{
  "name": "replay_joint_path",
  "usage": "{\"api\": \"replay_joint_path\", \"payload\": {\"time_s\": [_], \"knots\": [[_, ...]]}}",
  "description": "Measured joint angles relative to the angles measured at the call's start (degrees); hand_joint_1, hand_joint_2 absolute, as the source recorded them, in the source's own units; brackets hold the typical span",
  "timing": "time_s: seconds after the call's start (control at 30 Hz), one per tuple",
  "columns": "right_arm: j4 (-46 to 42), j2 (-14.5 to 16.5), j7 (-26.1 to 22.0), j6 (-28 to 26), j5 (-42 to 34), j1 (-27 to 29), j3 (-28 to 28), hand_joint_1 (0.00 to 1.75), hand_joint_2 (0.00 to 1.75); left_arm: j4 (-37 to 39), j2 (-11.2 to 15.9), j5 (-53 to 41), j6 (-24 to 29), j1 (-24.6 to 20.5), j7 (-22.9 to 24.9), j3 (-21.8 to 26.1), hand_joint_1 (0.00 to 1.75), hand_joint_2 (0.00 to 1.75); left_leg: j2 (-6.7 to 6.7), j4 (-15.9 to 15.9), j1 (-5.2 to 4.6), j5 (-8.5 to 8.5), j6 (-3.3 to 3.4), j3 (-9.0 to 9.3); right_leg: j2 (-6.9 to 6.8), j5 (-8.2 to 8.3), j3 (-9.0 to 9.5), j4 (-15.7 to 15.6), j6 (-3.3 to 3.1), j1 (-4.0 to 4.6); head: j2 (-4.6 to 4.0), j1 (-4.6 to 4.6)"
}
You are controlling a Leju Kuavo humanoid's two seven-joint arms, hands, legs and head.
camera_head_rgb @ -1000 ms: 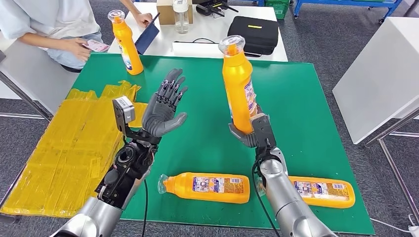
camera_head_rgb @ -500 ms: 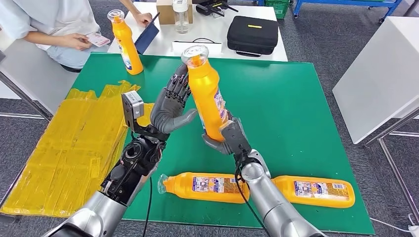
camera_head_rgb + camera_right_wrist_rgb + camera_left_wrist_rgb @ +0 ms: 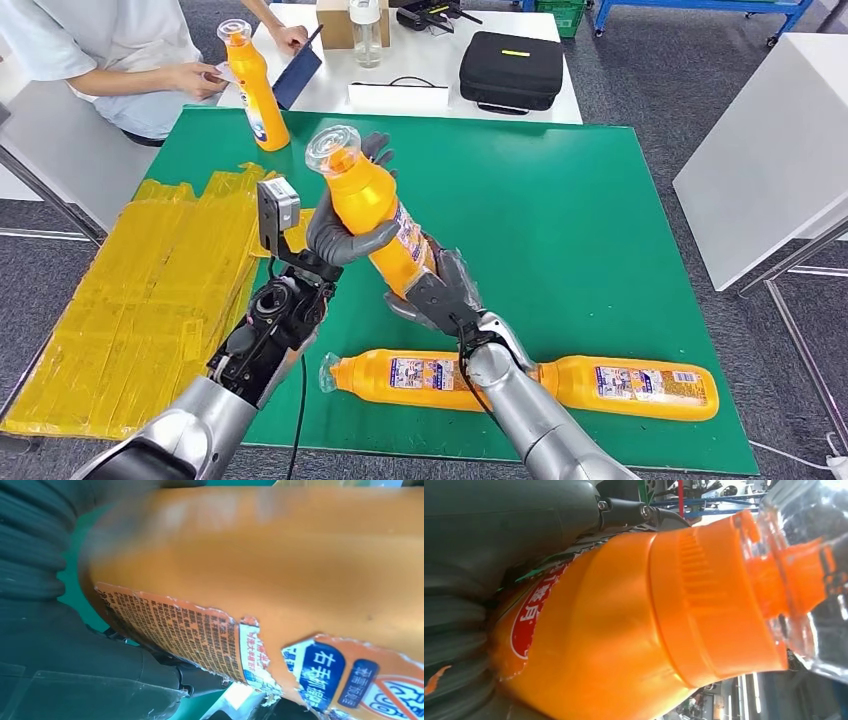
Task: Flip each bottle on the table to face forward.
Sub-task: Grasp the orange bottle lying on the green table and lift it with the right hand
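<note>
An orange bottle (image 3: 375,210) with a clear cap is up in the air over the green mat (image 3: 580,200), tilted toward my left. My right hand (image 3: 440,295) grips its base. My left hand (image 3: 335,235) is open around its upper body, thumb across the front and fingers behind. The left wrist view shows the bottle's shoulder (image 3: 624,630) against the palm; the right wrist view shows its torn label (image 3: 210,640). Two more orange bottles lie on their sides near the front edge, one in the middle (image 3: 420,378) and one to the right (image 3: 640,387). Another bottle (image 3: 255,95) stands upright at the far left corner.
A crumpled yellow sheet (image 3: 130,300) covers the mat's left side. A person (image 3: 100,50) sits at the far left, hands near the standing bottle. A black case (image 3: 512,70) lies on the white table behind. Another white table (image 3: 770,140) stands to the right.
My right hand has carried the bottle leftward and tilted it toward my left hand, which stays open around the bottle's upper body. The lying bottles have not moved.
</note>
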Motion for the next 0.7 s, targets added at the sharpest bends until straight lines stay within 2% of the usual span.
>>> {"api": "replay_joint_path", "payload": {"time_s": [0.03,0.07,0.17,0.2,0.7], "knots": [[-0.08,-0.06,0.14,-0.02,0.08,0.02,0.14,1.75,1.75,0.35,0.0,0.03,0.01,-0.06,0.0,0.0,0.01,1.75,0.0,0.0,0.0,0.0,0.0,0.0,0.0,0.0,0.0,0.0,0.0,0.0,0.0,0.0],[-0.13,-0.1,0.26,-0.03,0.13,0.04,0.22,1.75,1.75,0.62,0.0,0.05,0.02,-0.11,-0.01,0.0,0.37,1.75,0.0,0.0,0.0,0.0,0.0,0.0,0.0,0.0,0.0,0.0,0.0,0.0,0.0,0.0],[-0.2,-0.13,0.7,-0.03,0.2,0.08,0.33,1.75,1.75,1.24,-0.02,0.09,0.47,-0.25,-0.28,0.0,1.67,1.75,0.0,0.0,0.0,0.0,0.0,0.0,0.0,0.0,0.0,0.0,0.0,0.0,0.0,0.0],[-0.22,-0.13,0.87,-0.03,0.25,0.08,0.37,1.75,1.75,1.38,-0.03,0.11,0.82,-0.26,-0.5,0.01,1.75,1.75,0.0,0.0,0.0,0.0,0.0,0.0,0.0,0.0,0.0,0.0,0.0,0.0,0.0,0.0],[-0.23,-0.13,1.14,-0.68,0.5,0.06,0.75,1.75,1.75,1.49,-0.86,1.33,2.85,0.38,-2.24,1.34,1.75,1.75,-0.02,0.0,0.0,0.0,0.0,-0.05,-0.01,0.0,-0.01,0.0,0.0,0.0,0.0,0.0]]}}
